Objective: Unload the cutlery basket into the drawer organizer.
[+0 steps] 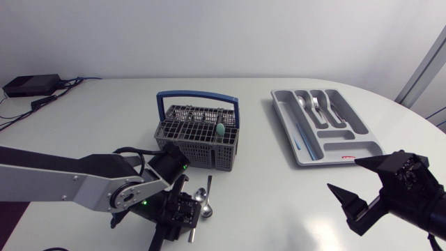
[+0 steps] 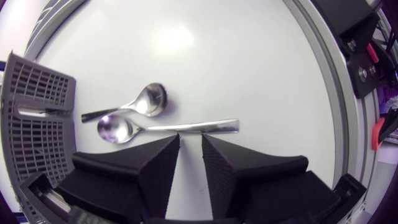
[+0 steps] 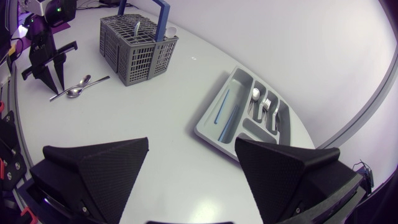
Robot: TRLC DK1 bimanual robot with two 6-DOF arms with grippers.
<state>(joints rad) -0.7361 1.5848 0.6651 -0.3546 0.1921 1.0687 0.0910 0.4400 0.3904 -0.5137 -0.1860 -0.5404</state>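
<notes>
two steel spoons (image 2: 134,106) lie flat on the desk (image 2: 217,56) by the basket (image 2: 37,124): stiff, light, slippery. the left gripper (image 2: 190,140) hangs over the longer handle (image 2: 202,127), fingers (image 2: 158,163) narrowly apart and empty; best pinched mid-handle.

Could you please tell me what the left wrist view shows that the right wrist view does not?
Only the left wrist view: how near the open left gripper is to the longer spoon, its fingertips right at the handle, with the shorter spoon just beyond. Only the right wrist view: the drawer organizer holding cutlery, the blue handle of the cutlery basket, and the open right gripper. Both: the two spoons, the basket and the left gripper.
</notes>
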